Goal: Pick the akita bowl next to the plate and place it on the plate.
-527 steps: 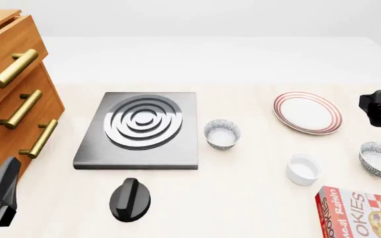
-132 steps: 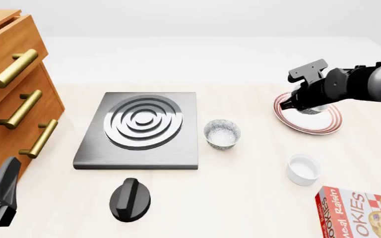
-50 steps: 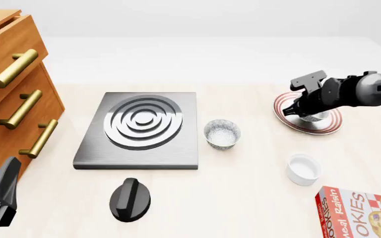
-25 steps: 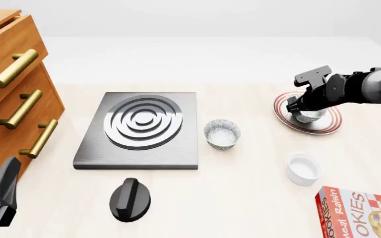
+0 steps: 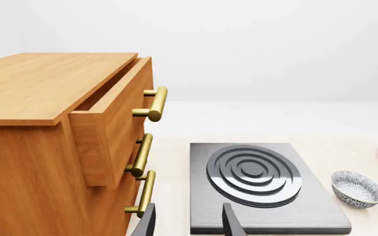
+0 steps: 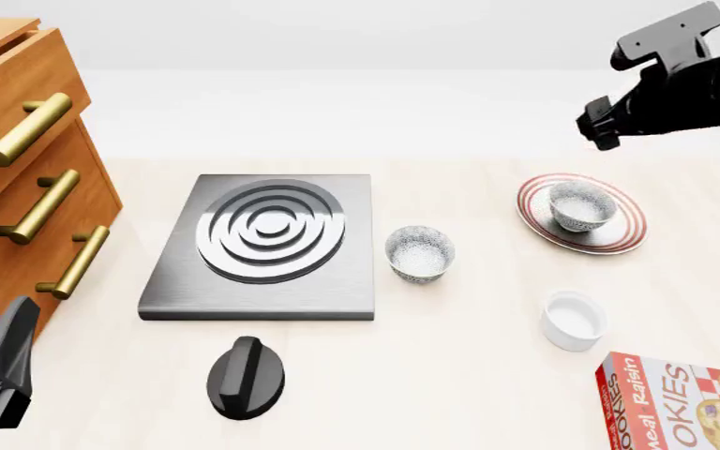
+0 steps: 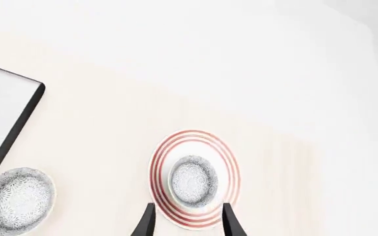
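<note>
Your right gripper (image 7: 185, 221) hangs high above the far right of the table (image 6: 460, 375), its fingers spread and holding nothing; in the wrist view the two fingertips frame the plate (image 6: 532, 214) far below. The akita bowl (image 6: 583, 205) sits upright on the plate, a little off centre toward the far side, inside the red rings, so the placement reads as done. Your left gripper (image 5: 187, 226) rests low by the drawer unit (image 5: 57, 142), fingers apart and empty, facing the stove plate (image 6: 172, 291). The look-alike speckled bowl (image 6: 420, 253) stands just beside that stove plate, well apart from the plate; the white cup (image 6: 574, 320) and cookie box (image 6: 679, 403) lie nearer you. Risks from here are few: a descent of the right arm straight down could knock the bowl off centre or tip it, and a sweep toward you could clip the cup.
</note>
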